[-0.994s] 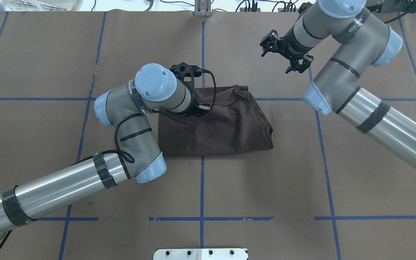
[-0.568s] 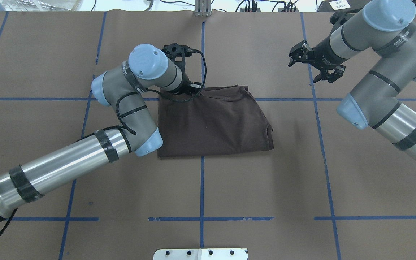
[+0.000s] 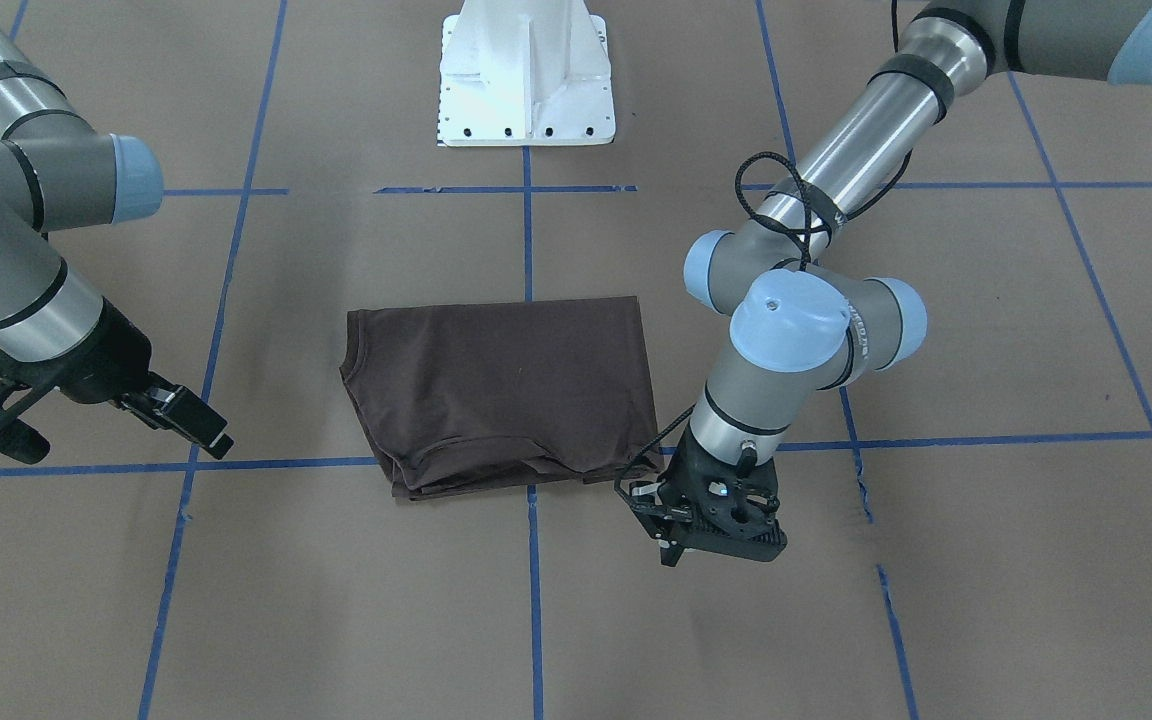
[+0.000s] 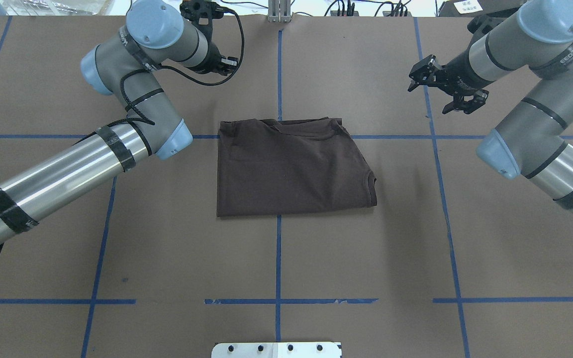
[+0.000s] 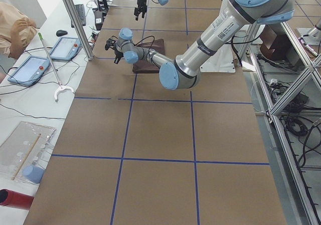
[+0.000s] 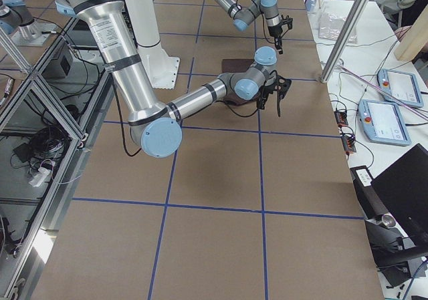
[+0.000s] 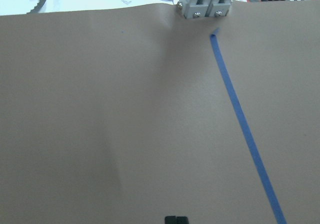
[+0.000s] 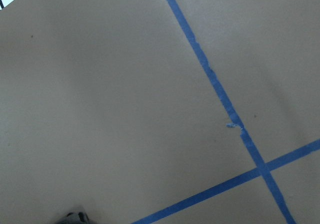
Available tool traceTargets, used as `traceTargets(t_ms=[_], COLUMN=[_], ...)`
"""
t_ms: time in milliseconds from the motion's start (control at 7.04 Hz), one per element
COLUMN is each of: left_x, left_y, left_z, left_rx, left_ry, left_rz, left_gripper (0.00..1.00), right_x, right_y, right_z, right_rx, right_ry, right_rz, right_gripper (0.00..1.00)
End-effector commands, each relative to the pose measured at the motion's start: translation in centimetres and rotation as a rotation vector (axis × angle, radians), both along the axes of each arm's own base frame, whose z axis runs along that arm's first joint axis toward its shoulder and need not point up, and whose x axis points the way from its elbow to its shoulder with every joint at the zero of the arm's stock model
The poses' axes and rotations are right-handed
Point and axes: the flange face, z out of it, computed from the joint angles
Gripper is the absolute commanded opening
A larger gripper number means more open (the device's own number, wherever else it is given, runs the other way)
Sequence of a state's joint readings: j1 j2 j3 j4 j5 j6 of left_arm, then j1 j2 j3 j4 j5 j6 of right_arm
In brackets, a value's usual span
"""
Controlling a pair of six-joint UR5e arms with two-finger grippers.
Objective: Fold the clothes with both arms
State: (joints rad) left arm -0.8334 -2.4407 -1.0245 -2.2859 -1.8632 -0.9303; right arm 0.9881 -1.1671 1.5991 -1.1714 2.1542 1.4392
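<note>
The clothes are one dark brown T-shirt (image 4: 291,169) lying folded into a flat rectangle at the table's middle, collar edge toward the far side (image 3: 506,385). My left gripper (image 4: 215,36) hangs over bare table beyond the shirt's far-left corner (image 3: 706,530), clear of the cloth. In the left wrist view its fingertips (image 7: 176,219) sit together at the bottom edge, so it looks shut and empty. My right gripper (image 4: 435,89) hovers well to the shirt's far right (image 3: 86,430), open with nothing in it. Both wrist views show mostly brown table paper and blue tape.
The white pedestal base (image 3: 526,75) stands at the robot's edge of the table. An aluminium post (image 4: 279,10) and cables line the far edge. Tablets (image 5: 65,47) and a person's shoulder (image 5: 15,27) are beyond it. Blue tape lines (image 4: 278,258) grid the paper.
My left gripper has come off the shirt's far-left corner and swung away to the far left. My right arm has drawn back to the right. The shirt lies unmoved.
</note>
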Motion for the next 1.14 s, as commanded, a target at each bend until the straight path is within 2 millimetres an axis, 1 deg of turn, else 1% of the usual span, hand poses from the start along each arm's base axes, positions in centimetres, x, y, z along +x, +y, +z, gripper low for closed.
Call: traceTargets(t_ms=[0,142,284,426,568,710,852,994], left_x=[-9.5,-15.5,-22.7,-29.3,-34.2,-39.2,-43.6,-47.0], left_y=[0.0,-0.2,-1.1,-1.2,0.6,2.3,5.3,9.2], left_z=[8.8,12.6,16.6,19.6,21.8,22.4,21.9,20.8], left_rx=[0.013,0.081,0.115,0.123,0.125,0.066,-0.01,-0.052], left_ry=[-0.041,-0.113,-0.168,-0.171,-0.143,-0.115,-0.097,-0.137], left_rz=[0.05,0.075,0.084,0.121,0.154,0.129,0.119,0.129], left_gripper=[0.0,0.0,0.0,0.0,0.0,0.04,0.33,0.99], right_x=[4.7,8.7,13.9,18.4,21.3,23.7,26.4,28.0], right_y=[-0.1,0.1,0.3,0.7,1.6,3.8,6.7,9.6], right_z=[5.0,8.6,11.7,14.2,15.3,16.4,16.6,18.4], right_rx=[0.07,0.107,0.162,0.178,0.193,0.227,0.245,0.251], right_ry=[0.072,0.115,0.135,0.167,0.215,0.252,0.263,0.244], right_rz=[-0.05,-0.081,-0.129,-0.175,-0.246,-0.343,-0.395,-0.443], right_gripper=[1.0,1.0,1.0,1.0,1.0,1.0,1.0,1.0])
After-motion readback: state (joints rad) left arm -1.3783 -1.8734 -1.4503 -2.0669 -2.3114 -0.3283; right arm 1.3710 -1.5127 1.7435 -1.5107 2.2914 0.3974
